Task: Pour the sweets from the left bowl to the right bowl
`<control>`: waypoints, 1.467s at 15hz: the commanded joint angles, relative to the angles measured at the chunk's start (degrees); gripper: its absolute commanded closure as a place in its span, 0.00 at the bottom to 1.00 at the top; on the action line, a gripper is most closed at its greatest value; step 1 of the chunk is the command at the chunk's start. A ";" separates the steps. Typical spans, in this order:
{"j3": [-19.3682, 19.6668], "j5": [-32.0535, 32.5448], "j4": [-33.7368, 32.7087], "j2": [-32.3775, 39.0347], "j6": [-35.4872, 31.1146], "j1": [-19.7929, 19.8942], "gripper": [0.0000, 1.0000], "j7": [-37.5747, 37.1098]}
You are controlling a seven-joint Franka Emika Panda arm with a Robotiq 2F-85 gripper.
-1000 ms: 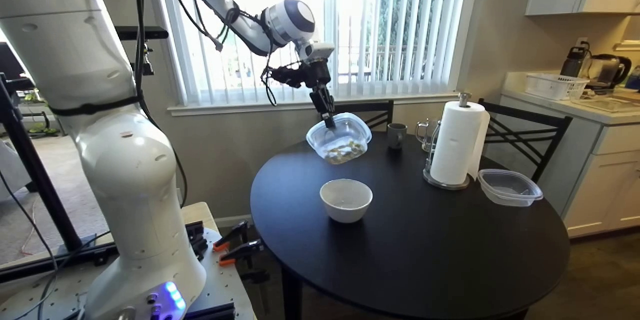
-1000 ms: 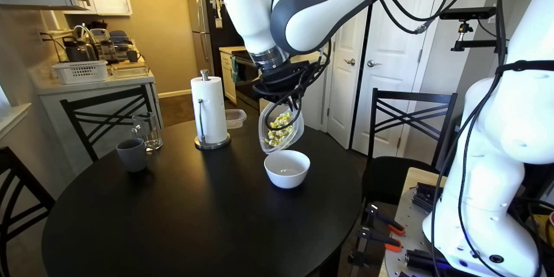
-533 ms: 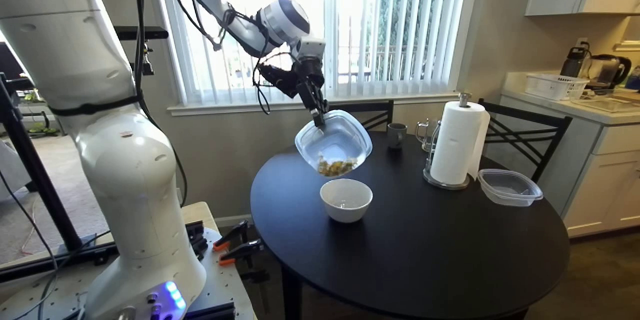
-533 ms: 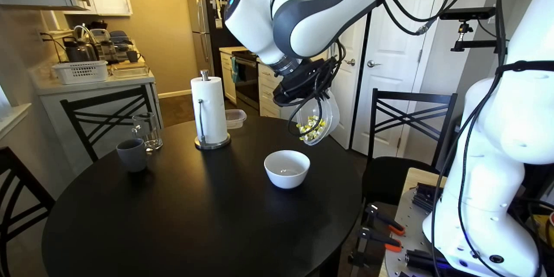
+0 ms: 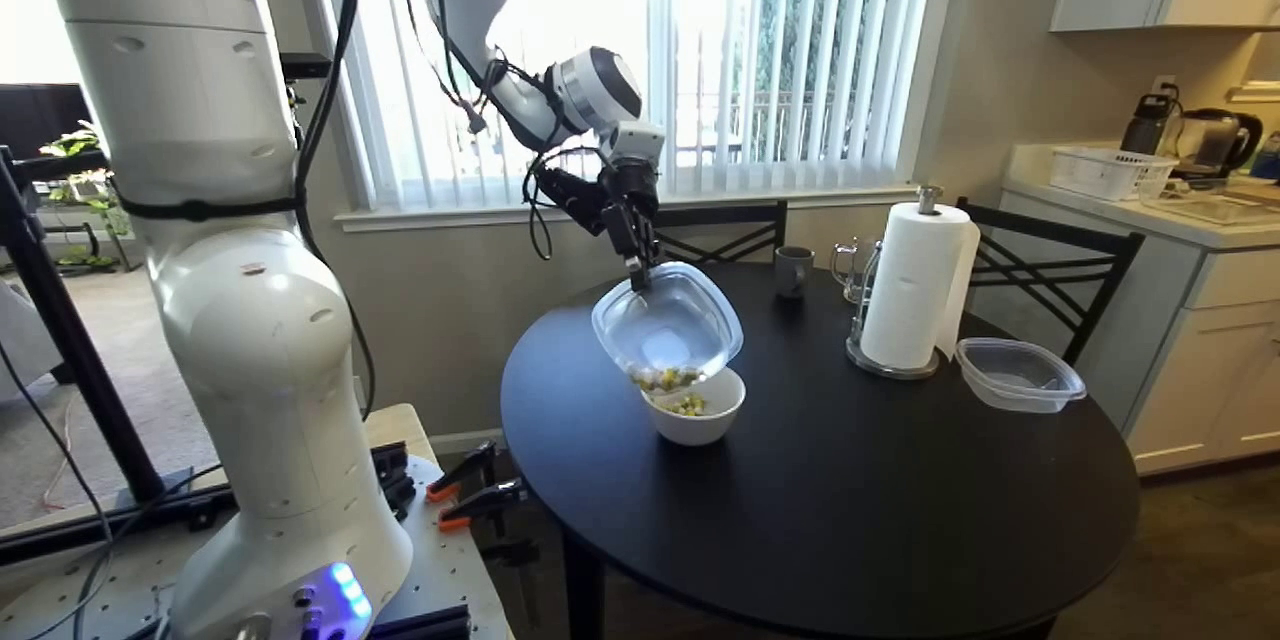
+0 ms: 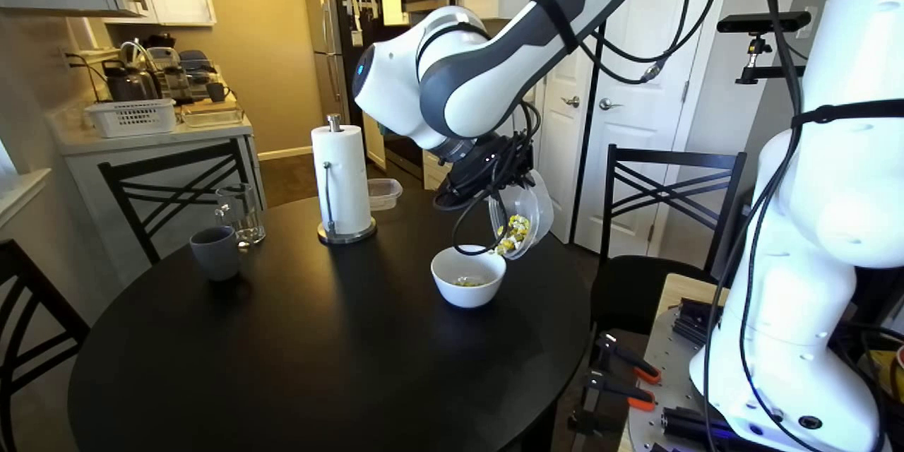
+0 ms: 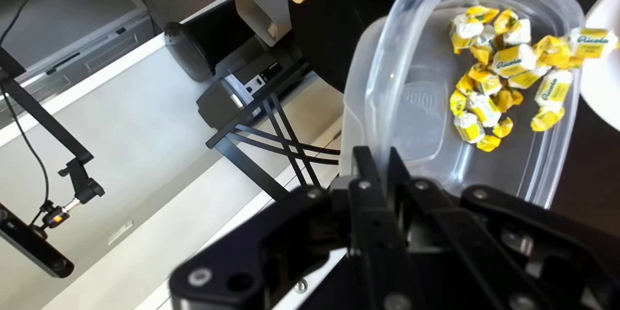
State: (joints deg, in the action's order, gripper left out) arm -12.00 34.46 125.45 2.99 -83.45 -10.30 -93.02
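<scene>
My gripper is shut on the rim of the clear left bowl. In the wrist view, the gripper has the rim between its fingers. The left bowl is steeply tilted, with its low edge at the rim of the white right bowl. Yellow-and-white wrapped sweets lie along its low side, some at the lip beside the right bowl. Other sweets lie inside the right bowl, which stands upright on the table. They also show in an exterior view.
A paper towel roll stands on the dark round table. A clear shallow container is beyond it. A grey mug and a glass mug stand near the far edge. Chairs surround the table.
The left bowl has tilted further, shifted toward the robot's base and then lowered to the right bowl's rim. Some sweets have dropped into the right bowl, which was empty before.
</scene>
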 commanded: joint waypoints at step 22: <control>0.81 0.80 -3.69 8.97 5.41 -3.55 0.98 -10.58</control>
State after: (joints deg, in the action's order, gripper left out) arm -11.14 36.56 123.23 10.61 -80.46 -12.90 -104.52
